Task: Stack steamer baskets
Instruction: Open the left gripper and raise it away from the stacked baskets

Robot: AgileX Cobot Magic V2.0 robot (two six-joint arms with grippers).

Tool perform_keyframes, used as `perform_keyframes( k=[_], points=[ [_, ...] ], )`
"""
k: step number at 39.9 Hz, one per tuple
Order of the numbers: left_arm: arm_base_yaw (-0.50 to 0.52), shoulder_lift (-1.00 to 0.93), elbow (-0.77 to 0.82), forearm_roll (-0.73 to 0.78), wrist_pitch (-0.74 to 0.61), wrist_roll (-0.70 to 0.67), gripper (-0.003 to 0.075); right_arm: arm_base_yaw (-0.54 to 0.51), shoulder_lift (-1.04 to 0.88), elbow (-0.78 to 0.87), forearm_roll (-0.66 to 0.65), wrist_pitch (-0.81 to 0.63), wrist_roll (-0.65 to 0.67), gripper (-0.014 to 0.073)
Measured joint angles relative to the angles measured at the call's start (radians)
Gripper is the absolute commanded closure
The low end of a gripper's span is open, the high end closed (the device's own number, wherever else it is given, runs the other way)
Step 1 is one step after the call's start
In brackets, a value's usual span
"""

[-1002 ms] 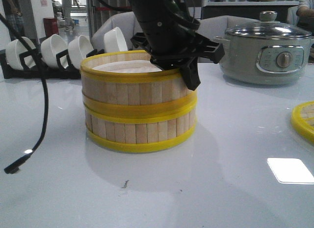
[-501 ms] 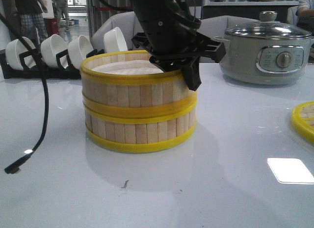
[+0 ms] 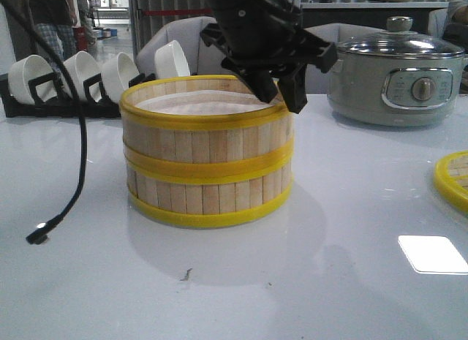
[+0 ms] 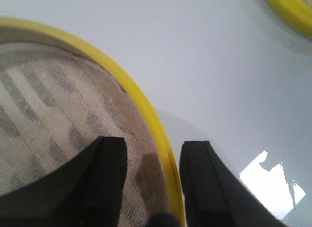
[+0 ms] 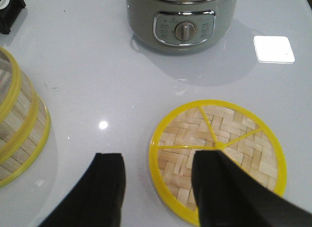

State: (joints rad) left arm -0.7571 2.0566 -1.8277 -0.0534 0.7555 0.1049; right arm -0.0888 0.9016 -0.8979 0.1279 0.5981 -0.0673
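Note:
Two steamer baskets stand stacked in the middle of the table, the upper basket (image 3: 201, 139) resting squarely on the lower one (image 3: 208, 197). A white mesh liner (image 4: 53, 110) lies inside the upper basket. My left gripper (image 3: 280, 95) hangs open just above the upper basket's right rim (image 4: 158, 134), with one finger (image 4: 105, 178) over the liner and the other outside. Neither finger touches the rim. The woven yellow-rimmed lid (image 5: 219, 156) lies flat at the table's right. My right gripper (image 5: 158, 168) is open above the lid's near-left edge, holding nothing.
A grey electric pot (image 3: 398, 73) with a glass lid stands at the back right. White bowls in a black rack (image 3: 80, 73) line the back left. A black cable (image 3: 73, 172) dangles to the table left of the baskets.
My left gripper has risen from around the upper basket's rim to just above it. The dangling cable has swung a little to the right. The baskets have stayed in place.

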Motion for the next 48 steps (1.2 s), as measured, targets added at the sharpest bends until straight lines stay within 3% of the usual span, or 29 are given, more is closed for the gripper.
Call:
perform_keyframes(
  k=[11,16,20,36,48],
  points=[
    [0.0,0.0,-0.099,0.006,0.053,0.0,0.0398,0.0,0.0,0.0,0.0,0.0,0.0,0.0169],
    [0.002,0.0,-0.14,0.007,0.09,0.0,0.0509,0.0,0.0,0.0,0.0,0.0,0.0,0.0169],
    [0.018,0.0,-0.172,0.007,0.116,-0.004,0.0647,0.0,0.0,0.0,0.0,0.0,0.0,0.0169],
    [0.222,-0.132,-0.208,0.007,0.195,-0.011,0.0627,0.0,0.0,0.0,0.0,0.0,0.0,0.0169],
    [0.487,-0.266,-0.189,-0.028,0.248,-0.013,0.0627,0.0,0.0,0.0,0.0,0.0,0.0,0.0169]
  ],
)
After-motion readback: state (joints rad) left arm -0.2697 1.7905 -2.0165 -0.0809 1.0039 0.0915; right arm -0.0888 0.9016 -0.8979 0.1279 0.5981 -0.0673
